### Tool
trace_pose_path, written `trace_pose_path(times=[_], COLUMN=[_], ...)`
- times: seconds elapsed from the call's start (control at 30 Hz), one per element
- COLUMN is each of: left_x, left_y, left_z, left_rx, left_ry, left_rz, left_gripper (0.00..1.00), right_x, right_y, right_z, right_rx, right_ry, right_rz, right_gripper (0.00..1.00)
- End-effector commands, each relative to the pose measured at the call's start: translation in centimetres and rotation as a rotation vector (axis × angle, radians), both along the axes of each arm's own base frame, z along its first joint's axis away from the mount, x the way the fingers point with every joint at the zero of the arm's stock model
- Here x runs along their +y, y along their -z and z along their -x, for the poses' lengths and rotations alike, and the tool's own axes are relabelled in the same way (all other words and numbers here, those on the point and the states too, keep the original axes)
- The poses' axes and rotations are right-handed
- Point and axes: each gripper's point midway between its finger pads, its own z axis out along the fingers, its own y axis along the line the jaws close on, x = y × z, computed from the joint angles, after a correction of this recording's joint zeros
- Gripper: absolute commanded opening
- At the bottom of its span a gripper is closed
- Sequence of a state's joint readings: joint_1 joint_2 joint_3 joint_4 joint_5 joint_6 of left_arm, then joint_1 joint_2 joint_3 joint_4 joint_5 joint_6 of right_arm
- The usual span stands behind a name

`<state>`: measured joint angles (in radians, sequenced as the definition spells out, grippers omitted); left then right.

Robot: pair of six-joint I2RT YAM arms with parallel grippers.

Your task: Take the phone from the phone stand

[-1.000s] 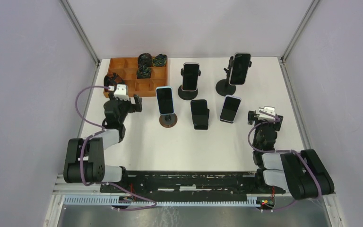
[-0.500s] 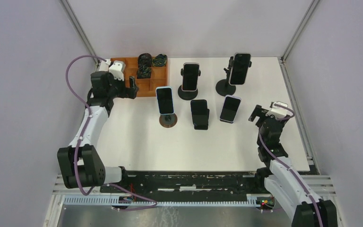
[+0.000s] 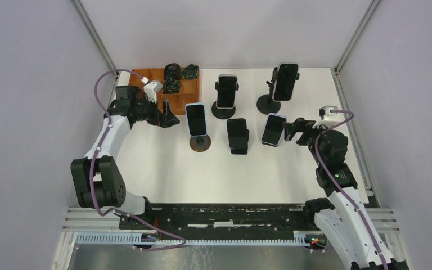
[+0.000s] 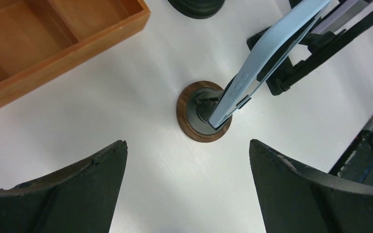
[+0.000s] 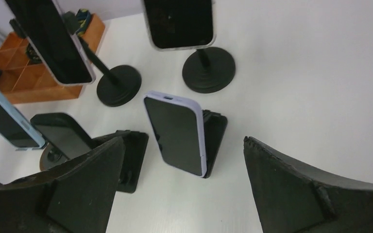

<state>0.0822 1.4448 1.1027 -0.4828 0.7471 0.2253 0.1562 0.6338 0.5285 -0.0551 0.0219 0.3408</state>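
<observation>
Facing the lilac phone (image 5: 177, 133) squarely, the right gripper (image 3: 288, 130) hung just beside it, jaws spread wide and holding nothing. The phone leaned in its black stand (image 5: 216, 133) on the table (image 3: 163, 169). The left gripper (image 3: 169, 120), equally spread and empty, hovered near the blue phone (image 4: 267, 53) on its round stand (image 4: 204, 118). Which phone was meant could not be told. Either way, the grip looked best taken across the phone's long edges, above the stand's lip, then drawn up along the lean so the stand would not tip or drag.
</observation>
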Motion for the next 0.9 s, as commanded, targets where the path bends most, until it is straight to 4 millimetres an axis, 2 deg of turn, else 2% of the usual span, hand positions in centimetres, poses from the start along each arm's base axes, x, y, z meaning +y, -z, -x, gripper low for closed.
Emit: trace_pose_path(times=[0.0, 0.13, 0.23, 0.37, 0.47, 0.67, 0.87], left_x=[-2.5, -4.0, -4.8, -5.3, -6.7, -7.7, -8.3], left_y=[-0.2, 1.2, 1.9, 2.5, 3.0, 3.5, 4.0], left_z=[0.9, 0.8, 0.1, -0.9, -0.7, -0.8, -1.1], left_rx=[0.013, 0.044, 0.052, 0.053, 0.061, 0.065, 0.057], left_ry=[0.142, 0.208, 0.232, 0.245, 0.285, 0.337, 0.379], left_rz=[0.090, 0.120, 0.158, 0.167, 0.175, 0.200, 0.212], left_gripper=[1.00, 1.00, 1.00, 1.00, 1.00, 0.99, 0.90], right_x=[2.9, 5.0, 5.4, 5.7, 6.6, 9.0, 12.6], right_y=[1.3, 1.7, 1.1, -1.2, -2.4, -2.3, -2.8], right_z=[1.1, 1.3, 1.2, 1.1, 1.5, 2.2, 2.7], right_rx=[0.113, 0.222, 0.271, 0.223, 0.179, 0.173, 0.180], right_ry=[-0.161, -0.277, -0.287, -0.321, -0.392, -0.536, -0.650], right_rz=[-0.029, -0.066, -0.076, -0.058, -0.050, -0.073, -0.057], right_gripper=[0.98, 0.98, 0.98, 0.98, 0.98, 0.98, 0.92])
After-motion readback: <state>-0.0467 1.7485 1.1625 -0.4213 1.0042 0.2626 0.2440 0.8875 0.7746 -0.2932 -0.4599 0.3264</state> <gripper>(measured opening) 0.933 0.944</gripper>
